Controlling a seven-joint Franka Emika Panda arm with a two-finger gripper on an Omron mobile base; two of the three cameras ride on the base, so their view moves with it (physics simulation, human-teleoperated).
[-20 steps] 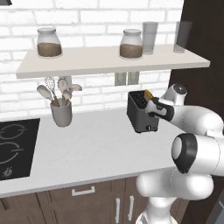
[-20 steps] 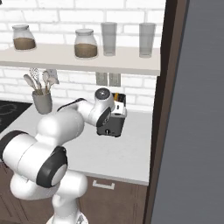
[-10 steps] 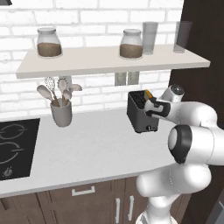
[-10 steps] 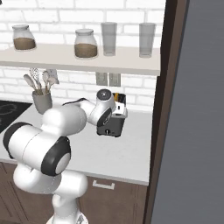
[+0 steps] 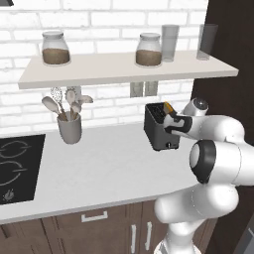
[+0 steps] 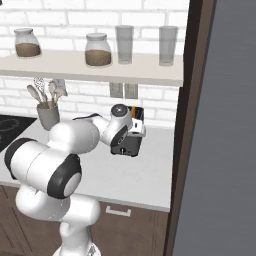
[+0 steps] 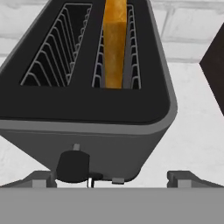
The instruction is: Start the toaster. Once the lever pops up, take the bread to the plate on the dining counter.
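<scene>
- Your hand (image 7: 111, 178) hangs spread wide at the toaster's (image 7: 87, 94) narrow front face, its fingertips (image 7: 186, 177) flanking the lever (image 7: 73, 165), gripping nothing.
- The lever is the big black tab left of centre on the front face; line one fingertip above it and press straight down.
- The bread (image 7: 115, 41) stands upright in the right-hand slot.
- The toaster sits on the tabletop (image 5: 104, 168), below the shelf (image 5: 124, 69).

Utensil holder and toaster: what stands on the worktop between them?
Nothing: in the left base view the pale worktop is bare between the utensil holder and the toaster.
</scene>
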